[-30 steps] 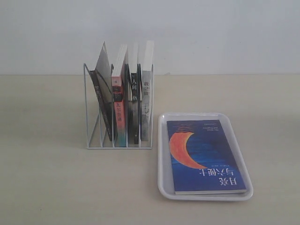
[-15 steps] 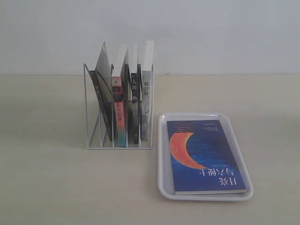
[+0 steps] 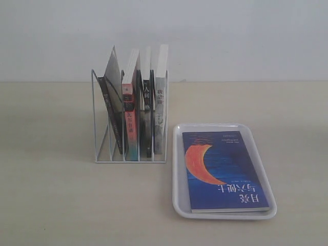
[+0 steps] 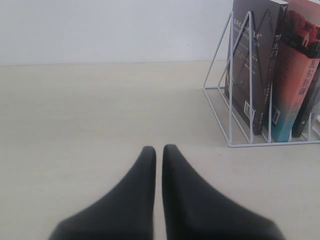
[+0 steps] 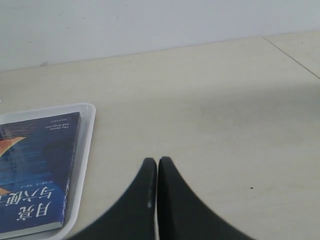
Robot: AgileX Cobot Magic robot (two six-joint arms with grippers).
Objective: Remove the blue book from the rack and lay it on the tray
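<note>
Desk (image 3: pixel 61 205) quiet, nothing moved: blue book (image 3: pixel 225 171) flat in tray (image 3: pixel 177 174); my left gripper (image 4: pixel 158 150), right gripper (image 5: pixel 154 161) pinched closed, empty. Looks done.

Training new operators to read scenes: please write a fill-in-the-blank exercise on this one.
The thin blue book with the orange crescent lies flat on the white plastic ____.
The white wire rack holds ____ books.
The black left gripper and right gripper are both ____, holding nothing.
Missing: tray; four; shut.
</note>
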